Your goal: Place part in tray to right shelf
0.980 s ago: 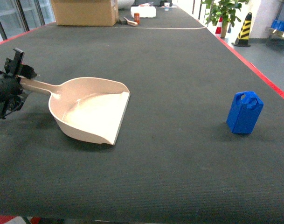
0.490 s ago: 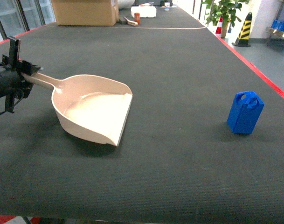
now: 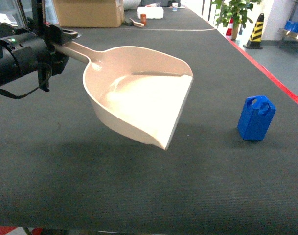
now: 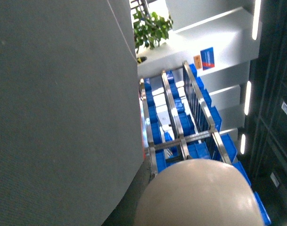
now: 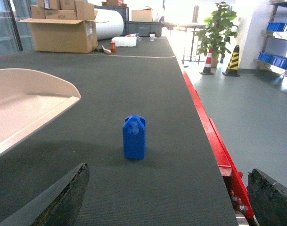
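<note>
My left gripper is shut on the handle of the beige tray and holds it in the air above the dark table, with the flat lip pointing right. The tray's rounded underside fills the bottom of the left wrist view and hides the jaws. The blue part stands upright on the table, right of the tray's lip and apart from it. My right gripper is open and empty, with the part a short way ahead of it and the tray to its left. A steel rack shows; I cannot tell whether it is the right shelf.
The table's red edge runs along the right, with floor beyond it. A cardboard box and small items sit at the table's far end. A plant and striped cones stand on the floor. The rack holds blue crates.
The left gripper has lifted the tray off the table and carried it up and to the right. The part has not moved.
</note>
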You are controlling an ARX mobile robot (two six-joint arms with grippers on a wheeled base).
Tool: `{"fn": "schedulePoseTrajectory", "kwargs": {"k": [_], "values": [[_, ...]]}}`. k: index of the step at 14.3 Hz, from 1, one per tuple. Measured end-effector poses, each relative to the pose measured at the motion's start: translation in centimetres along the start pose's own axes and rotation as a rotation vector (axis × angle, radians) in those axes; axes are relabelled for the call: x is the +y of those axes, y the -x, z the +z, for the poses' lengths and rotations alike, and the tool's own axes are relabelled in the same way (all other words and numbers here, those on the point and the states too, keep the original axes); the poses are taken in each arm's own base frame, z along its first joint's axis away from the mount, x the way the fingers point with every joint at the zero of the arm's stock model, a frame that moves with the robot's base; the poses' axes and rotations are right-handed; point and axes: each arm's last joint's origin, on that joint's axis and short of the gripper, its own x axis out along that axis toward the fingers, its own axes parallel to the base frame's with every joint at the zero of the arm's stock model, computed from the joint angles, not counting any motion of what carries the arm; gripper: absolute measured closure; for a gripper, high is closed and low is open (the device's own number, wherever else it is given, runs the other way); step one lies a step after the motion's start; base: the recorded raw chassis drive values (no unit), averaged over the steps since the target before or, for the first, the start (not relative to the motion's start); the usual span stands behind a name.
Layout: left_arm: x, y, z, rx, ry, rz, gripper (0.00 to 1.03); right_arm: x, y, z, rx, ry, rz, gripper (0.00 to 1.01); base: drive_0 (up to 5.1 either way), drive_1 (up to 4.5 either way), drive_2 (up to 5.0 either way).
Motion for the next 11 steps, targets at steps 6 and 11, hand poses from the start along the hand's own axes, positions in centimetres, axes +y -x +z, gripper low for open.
{"fn": "schedulePoseTrajectory", "kwargs": {"k": [6,11], "values": [[0.5,0.3,-0.9,0.12,0.08,-0.027,0.89,0.0,0.0,0.0,0.0,0.0,0.0,0.03,0.0,0.0,0.0],[1.7,-0.8,-5.6,0.163,0.179,-0.005,0.9,0.0,0.0,0.0,0.0,0.0,0.0,0.03,0.0,0.0,0.0]]}}
